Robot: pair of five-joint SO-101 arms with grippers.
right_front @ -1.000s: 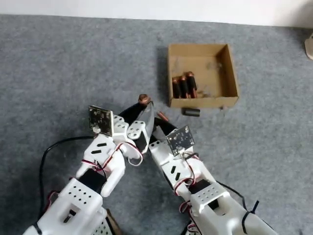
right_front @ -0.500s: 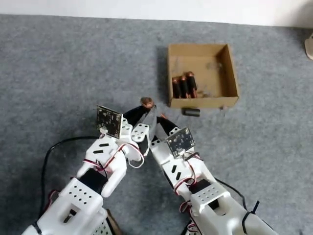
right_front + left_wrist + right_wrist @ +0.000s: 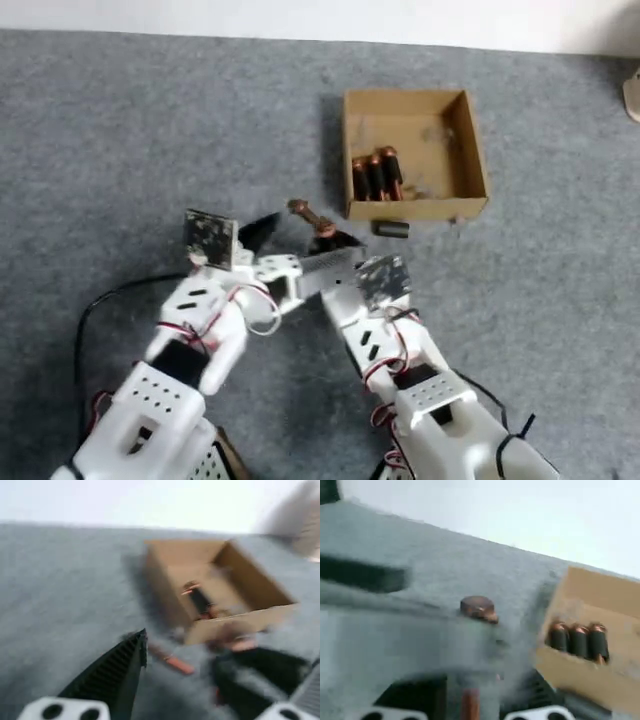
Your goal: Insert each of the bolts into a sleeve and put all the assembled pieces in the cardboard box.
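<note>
We see the right gripper (image 3: 333, 243) clamped on the shaft of a copper-coloured metal bolt (image 3: 308, 217), near the middle of the scene. Another bolt slants to the far left, and the held bolt's round head stands just beyond the fingertips. In the right wrist view the shaft shows between the two dark jaws, though that picture is blurred.

The left gripper (image 3: 303, 243) sits just left of it with its jaws spread wide. Its black ribbed finger (image 3: 119, 672) points toward the far side, to the left of the bolt, and the pale jaw lies across the near side, close to the right gripper.

To the right, a short black cylindrical sleeve (image 3: 392, 229) lies on the grey carpeted table (image 3: 130, 150), just beside the near wall of the open brown cardboard box (image 3: 470, 150). Inside the box, three assembled pieces (image 3: 376, 176) lie side by side against its near left corner.
</note>
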